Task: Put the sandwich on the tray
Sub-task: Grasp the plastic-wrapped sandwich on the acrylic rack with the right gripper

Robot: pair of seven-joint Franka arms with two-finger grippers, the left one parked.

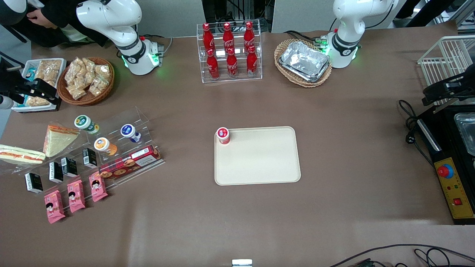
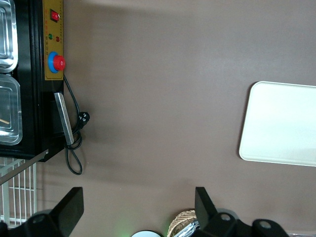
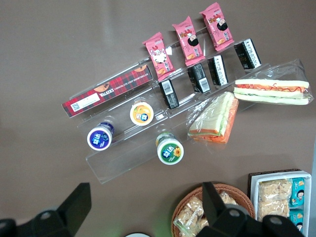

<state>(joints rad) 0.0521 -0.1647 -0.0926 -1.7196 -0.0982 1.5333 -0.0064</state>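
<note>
Table (image 1: 193,222): a broad brown sheet covers it, with soft glare patches near the front camera and cables trailing along that edge.
My claw (image 3: 143,210): it hovers high over the working arm's end of the table, above the clear display rack (image 3: 148,148); two dark fingers (image 3: 76,202) stand wide apart with nothing between them.
Sandwich (image 1: 20,155): it lies side-on in its clear wrap on the rack, at the working arm's end, two pale slices with a red-orange stripe; nothing touches it.
Second sandwich (image 1: 57,140): a triangular one, just beside the first, showing its broad bread face.
Tray (image 1: 259,163): cream-beige, flat on the table near the middle, well apart from the sandwich; a red-lidded cup (image 1: 223,135) stands in one corner.
Rack goods: small lidded cups, black packets, pink packets (image 1: 76,195) and a tartan biscuit box (image 1: 130,163).
Farther from the front camera: a wicker basket of snack bags (image 1: 86,79), a stand of red cola bottles (image 1: 230,52), a basket of foil trays (image 1: 304,62).
Parked arm's end: a black machine (image 1: 451,163) with a red button, and a white wire rack (image 1: 447,61).
</note>
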